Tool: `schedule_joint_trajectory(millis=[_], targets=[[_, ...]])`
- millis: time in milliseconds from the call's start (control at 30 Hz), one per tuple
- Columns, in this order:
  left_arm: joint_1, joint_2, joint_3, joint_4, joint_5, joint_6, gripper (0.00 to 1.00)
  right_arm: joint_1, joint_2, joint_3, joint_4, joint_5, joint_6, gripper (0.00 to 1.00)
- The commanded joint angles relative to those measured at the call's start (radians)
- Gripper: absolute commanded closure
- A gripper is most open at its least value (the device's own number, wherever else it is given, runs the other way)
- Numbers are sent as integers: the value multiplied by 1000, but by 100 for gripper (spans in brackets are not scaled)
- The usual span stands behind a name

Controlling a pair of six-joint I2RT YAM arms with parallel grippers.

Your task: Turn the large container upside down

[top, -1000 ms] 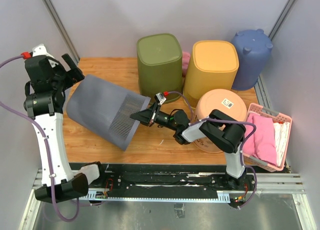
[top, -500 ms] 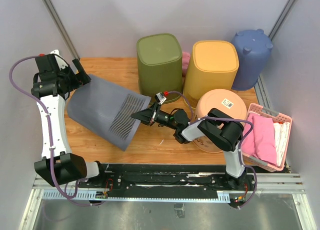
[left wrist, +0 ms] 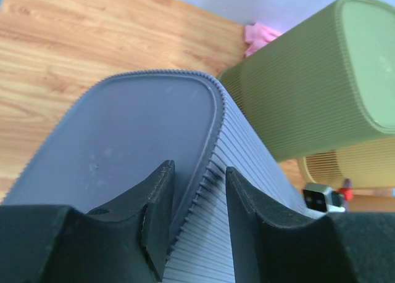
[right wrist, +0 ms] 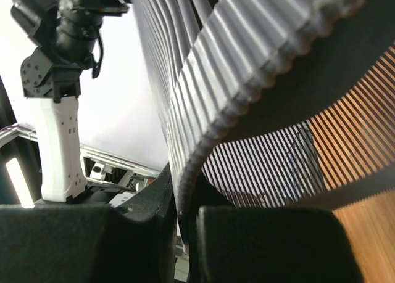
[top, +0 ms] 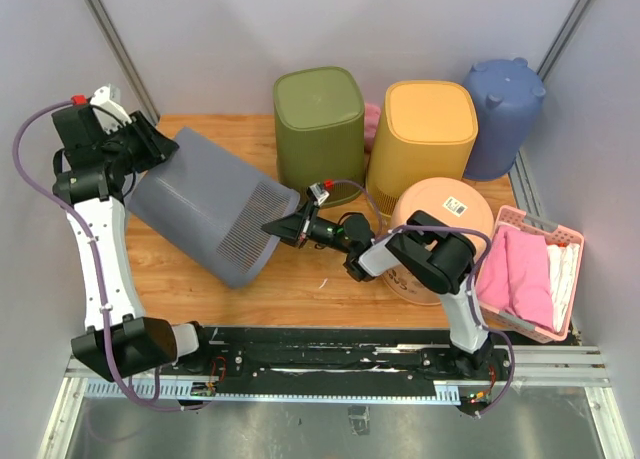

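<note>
Found the large grey container (top: 205, 214) tilted on the table (top: 310, 289), just beside the green bin (top: 320, 129). Pinched at its rim by the right gripper (right wrist: 183, 187), jaws closed narrowly; the left gripper is still closing at its base edge.

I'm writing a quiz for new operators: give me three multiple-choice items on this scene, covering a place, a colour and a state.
1. Where is the pink basket? A. Far right, beside the peach bin B. On the green bin C. Under the left arm
2. What colour is the large container? A. Yellow B. Grey C. Blue
3. How does the large container lie? A. Upright B. Fully inverted C. Tilted on its side
Answers: 1 A, it sits at the right edge; 2 B, its ribbed walls are grey; 3 C, the left gripper is closing on its base edge, the right gripper holds its rim.
</note>
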Motion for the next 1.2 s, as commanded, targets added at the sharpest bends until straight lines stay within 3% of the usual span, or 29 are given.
schedule_joint_trajectory(millis=[0,267,467,633,733,833,1167], targets=[[-27,-45,24,-98,220,-83,60,8,95,38,-76,-8,-69,95],[-27,-82,-19,-36,352,-128,63,12,114,90,-233,1,-112,72],[-38,-114,-56,-4,420,-141,38,19,71,94,-433,6,-203,55],[-42,-123,-37,6,399,-153,27,23,-37,72,-588,36,-329,40],[-42,-129,0,7,361,-153,17,23,-120,75,-724,75,-414,37],[-42,-137,35,6,310,-152,1,25,-182,104,-924,104,-485,36],[-42,-145,62,6,228,-132,1,48,-242,282,-1538,246,-640,31]])
